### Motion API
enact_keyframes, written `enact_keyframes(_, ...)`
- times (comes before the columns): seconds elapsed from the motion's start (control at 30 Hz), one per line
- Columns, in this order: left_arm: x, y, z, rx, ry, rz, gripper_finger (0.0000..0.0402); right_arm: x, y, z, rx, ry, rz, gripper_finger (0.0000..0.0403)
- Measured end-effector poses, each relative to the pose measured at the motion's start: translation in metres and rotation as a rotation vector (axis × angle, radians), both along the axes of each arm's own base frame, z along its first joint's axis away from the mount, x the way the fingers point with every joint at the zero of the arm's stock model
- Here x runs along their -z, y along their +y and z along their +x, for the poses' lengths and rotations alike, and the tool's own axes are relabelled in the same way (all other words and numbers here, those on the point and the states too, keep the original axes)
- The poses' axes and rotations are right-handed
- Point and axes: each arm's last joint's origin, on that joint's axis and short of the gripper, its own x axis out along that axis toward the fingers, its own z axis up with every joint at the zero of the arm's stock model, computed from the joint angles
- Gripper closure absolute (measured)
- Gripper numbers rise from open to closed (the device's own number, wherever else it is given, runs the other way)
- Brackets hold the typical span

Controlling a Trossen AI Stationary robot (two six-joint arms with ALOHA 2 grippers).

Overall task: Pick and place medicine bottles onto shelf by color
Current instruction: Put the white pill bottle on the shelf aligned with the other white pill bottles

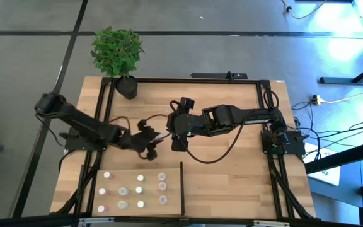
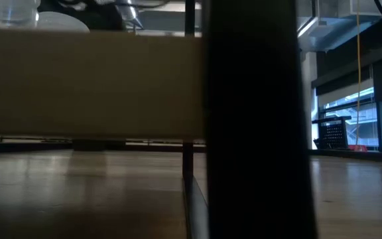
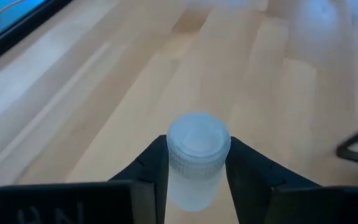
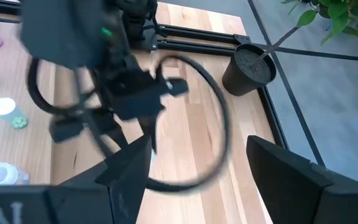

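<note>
White-capped and upright between my left gripper (image 1: 151, 147) jaws, the medicine bottle (image 3: 197, 155) hangs over the table just beyond the shelf (image 1: 172, 189), while my right gripper (image 1: 178, 143) waits beside it, jaws wide.

We see a tabletop (image 1: 232, 164) of pale wood in narrow planks — smooth, with a soft sheen in the low view. The shelf (image 1: 175, 189) is plain, even tan wood in one panel, edged by thin matt black rails (image 1: 182, 188). The medicine bottle (image 3: 196, 163) looks like frosted, translucent plastic; its white cap is finely ribbed round the side and smooth on top. The left gripper's fingers (image 3: 146, 169) gripping it look like matt black plastic. The plant pot (image 4: 248, 68) is matt black — its cable (image 4: 219, 118) neighbour faintly glossy.
</note>
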Motion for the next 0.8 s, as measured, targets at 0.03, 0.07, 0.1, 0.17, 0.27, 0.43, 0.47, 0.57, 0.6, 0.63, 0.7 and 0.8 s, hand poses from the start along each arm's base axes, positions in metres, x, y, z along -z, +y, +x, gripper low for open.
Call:
enact_keyframes(0.03, -0.002, -0.004, -0.005, -0.011, -0.001, -0.006, 0.0288, 0.000, 0.000, 0.000, 0.000, -0.003, 0.001, 0.0138)
enact_keyframes(0.07, -0.004, -0.009, -0.011, -0.024, 0.003, -0.010, 0.0288, 0.000, 0.000, 0.000, 0.000, -0.006, 0.001, 0.0138)
enact_keyframes(0.1, -0.005, -0.013, -0.018, -0.034, 0.004, -0.017, 0.0288, 0.000, 0.000, 0.000, 0.000, -0.006, 0.001, 0.0138)
enact_keyframes(0.17, -0.008, -0.022, -0.030, -0.059, -0.008, -0.029, 0.0288, 0.000, 0.000, 0.000, 0.000, -0.006, 0.001, 0.0138)
enact_keyframes(0.27, -0.011, -0.034, -0.048, -0.094, -0.043, -0.046, 0.0288, 0.000, 0.000, 0.000, 0.000, -0.006, 0.001, 0.0138)
enact_keyframes(0.43, -0.012, -0.050, -0.074, -0.128, -0.083, -0.093, 0.0288, -0.001, 0.000, 0.001, 0.000, -0.009, 0.002, 0.0138)
enact_keyframes(0.47, -0.012, -0.052, -0.079, -0.123, -0.079, -0.104, 0.0288, -0.001, 0.000, 0.001, 0.001, -0.012, 0.003, 0.0138)
enact_keyframes(0.57, -0.010, -0.059, -0.090, -0.087, -0.064, -0.119, 0.0287, -0.001, 0.000, 0.001, 0.001, -0.013, 0.003, 0.0138)
enact_keyframes(0.6, -0.010, -0.062, -0.093, -0.071, -0.060, -0.118, 0.0287, -0.001, 0.000, 0.001, 0.001, -0.013, 0.003, 0.0138)
enact_keyframes(0.63, -0.010, -0.064, -0.095, -0.054, -0.054, -0.115, 0.0287, -0.001, 0.000, 0.001, 0.001, -0.013, 0.003, 0.0138)
enact_keyframes(0.7, -0.010, -0.069, -0.100, -0.019, -0.051, -0.114, 0.0287, -0.001, 0.000, 0.001, 0.000, -0.013, 0.003, 0.0138)
enact_keyframes(0.8, -0.010, -0.074, -0.104, 0.029, -0.043, -0.101, 0.0287, -0.001, 0.000, 0.001, 0.000, -0.013, 0.003, 0.0138)
